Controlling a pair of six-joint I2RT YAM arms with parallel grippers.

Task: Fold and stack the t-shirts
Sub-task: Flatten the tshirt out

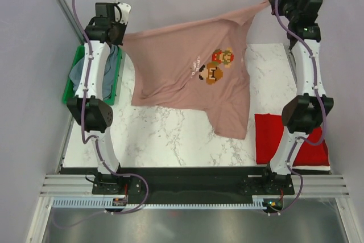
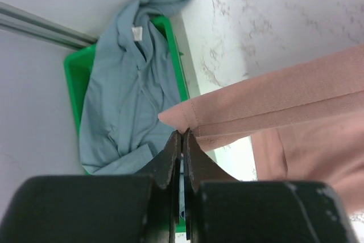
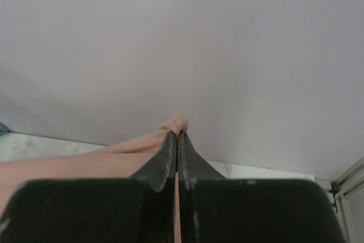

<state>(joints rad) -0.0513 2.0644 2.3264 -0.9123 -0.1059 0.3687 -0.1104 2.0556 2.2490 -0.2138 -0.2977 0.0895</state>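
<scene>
The dusty-pink t-shirt [image 1: 187,78] with the pixel-art print hangs stretched in the air between both arms, its lower part draping toward the marble table [image 1: 165,135]. My left gripper [image 1: 120,37] is shut on one corner of its hem [image 2: 182,119]. My right gripper [image 1: 272,3] is shut on the other corner [image 3: 177,123], raised high at the back right. The red t-shirt [image 1: 267,138] lies folded on the table's right front. The grey-blue t-shirt [image 2: 125,89] lies crumpled in the green bin [image 2: 74,72].
The green bin [image 1: 71,86] stands at the table's left edge under my left arm. A pale wall is close behind both grippers. Metal frame posts rise at the back corners.
</scene>
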